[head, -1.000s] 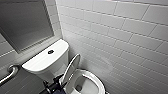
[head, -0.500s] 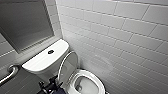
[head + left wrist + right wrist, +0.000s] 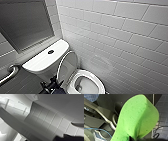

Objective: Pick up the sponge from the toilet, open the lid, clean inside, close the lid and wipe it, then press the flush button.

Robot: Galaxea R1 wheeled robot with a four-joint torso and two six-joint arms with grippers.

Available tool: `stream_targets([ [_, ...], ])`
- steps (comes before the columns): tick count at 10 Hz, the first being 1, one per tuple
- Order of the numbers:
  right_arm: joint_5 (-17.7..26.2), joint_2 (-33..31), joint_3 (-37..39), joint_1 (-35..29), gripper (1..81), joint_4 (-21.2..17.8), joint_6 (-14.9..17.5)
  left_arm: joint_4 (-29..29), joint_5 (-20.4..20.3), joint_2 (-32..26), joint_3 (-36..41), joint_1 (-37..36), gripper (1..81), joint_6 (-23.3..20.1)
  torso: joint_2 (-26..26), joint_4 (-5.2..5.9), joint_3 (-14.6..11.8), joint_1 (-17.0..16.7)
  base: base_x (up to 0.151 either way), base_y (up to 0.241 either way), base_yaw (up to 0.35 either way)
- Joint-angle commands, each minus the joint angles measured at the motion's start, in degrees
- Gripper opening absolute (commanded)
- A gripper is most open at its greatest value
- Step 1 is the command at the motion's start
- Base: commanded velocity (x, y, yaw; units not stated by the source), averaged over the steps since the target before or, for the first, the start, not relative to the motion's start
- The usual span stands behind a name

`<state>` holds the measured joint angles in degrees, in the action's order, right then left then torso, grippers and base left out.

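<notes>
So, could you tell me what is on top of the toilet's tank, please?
The dark flush button sits mid-top of the white tank; the raised lid hides part of its front.

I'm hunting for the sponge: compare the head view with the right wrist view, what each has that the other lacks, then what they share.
Head view: the white glossy ceramic toilet with its lid raised, the small dark round flush button on the tank, a white tiled wall and a metal grab bar. Right wrist view: the bright green foam sponge, bent and pinched in the right claw, plus a thin blue cable. Both: tiles, on the wall in the first and on the floor in the second.
</notes>
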<state>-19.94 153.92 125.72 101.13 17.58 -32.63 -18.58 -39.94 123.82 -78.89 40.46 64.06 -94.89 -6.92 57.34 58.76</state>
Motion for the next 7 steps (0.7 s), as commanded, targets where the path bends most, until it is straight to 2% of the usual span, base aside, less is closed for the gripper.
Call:
stream_targets([
  [1,3.4,-1.3,-1.0,2.5,1.0,1.0,0.1,4.8,-1.0,-3.6,-2.1,-6.4,81.1,-3.0,0.0,0.0,0.0,0.0,0.0,0.0,0.0],
  [4,3.3,-1.7,-1.0,2.7,1.0,1.1,0.1,5.0,-2.7,-7.4,-2.5,-5.8,81.1,-2.9,0.0,0.0,0.0,0.0,0.0,0.0,0.0],
  [7,3.3,-2.4,-2.8,2.6,1.0,1.2,0.2,5.7,-3.0,-6.9,-8.6,-2.1,81.1,-2.8,0.0,-0.06,0.0,0.0,0.0,0.0,0.0],
])
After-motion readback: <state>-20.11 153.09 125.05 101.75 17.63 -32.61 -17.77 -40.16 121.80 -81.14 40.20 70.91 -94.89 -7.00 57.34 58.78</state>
